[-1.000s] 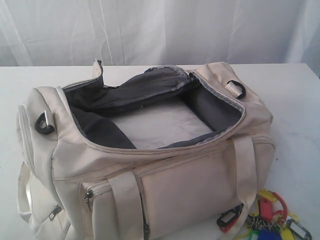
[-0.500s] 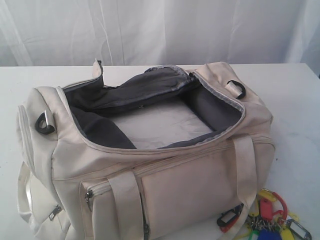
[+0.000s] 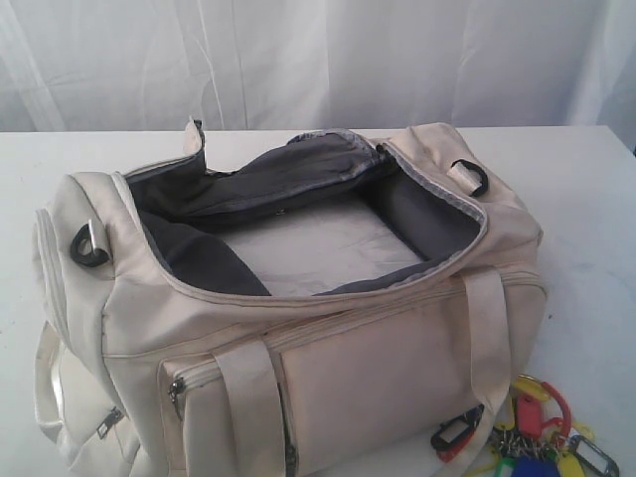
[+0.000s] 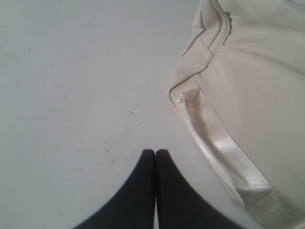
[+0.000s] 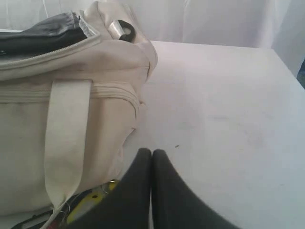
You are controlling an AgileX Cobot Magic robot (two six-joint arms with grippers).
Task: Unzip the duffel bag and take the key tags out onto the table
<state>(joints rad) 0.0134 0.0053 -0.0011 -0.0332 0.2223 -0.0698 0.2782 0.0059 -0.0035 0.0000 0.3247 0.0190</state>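
The cream duffel bag (image 3: 328,368) stands on the white table (image 3: 586,199) with its top zipper wide open, showing grey lining and a pale empty floor. The key tags (image 3: 532,442), yellow, blue, black and red on a red ring, lie on the table by the bag's front right corner. Neither gripper shows in the exterior view. My left gripper (image 4: 155,151) is shut with nothing in it, hovering over bare table beside the bag's end and strap (image 4: 224,152). My right gripper (image 5: 152,151) is shut and empty beside the bag (image 5: 71,95), with the key tags (image 5: 88,202) partly hidden under it.
A white curtain (image 3: 318,60) hangs behind the table. Black D-rings sit at the bag's two ends (image 3: 91,248) (image 3: 471,177). A webbing handle (image 5: 64,143) hangs down the bag's front side.
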